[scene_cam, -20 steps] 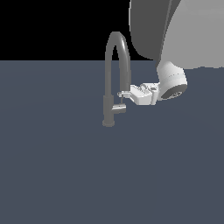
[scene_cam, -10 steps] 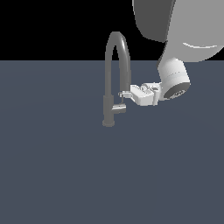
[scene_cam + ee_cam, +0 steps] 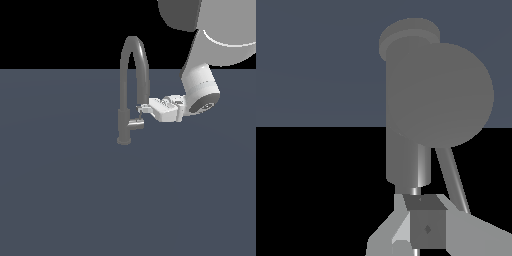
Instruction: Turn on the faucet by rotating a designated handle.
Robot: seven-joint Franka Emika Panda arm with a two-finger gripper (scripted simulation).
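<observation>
The faucet (image 3: 131, 90) stands on the counter (image 3: 65, 190), its handle (image 3: 135, 123) jutting toward the exterior view's right. The pincer (image 3: 140, 108) reaches in sideways from that side, level with the thin lever (image 3: 140, 115), apparently pinching it, probably to swing it round.

Gripper (image 3: 141, 107) jaw state unclear; arm (image 3: 210, 40) cropped at edge.

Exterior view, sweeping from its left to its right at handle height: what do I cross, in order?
Faucet post → handle stub jutting from the post → tool tips at the thin lever rod → white tool body → the arm's rounded wrist link.
</observation>
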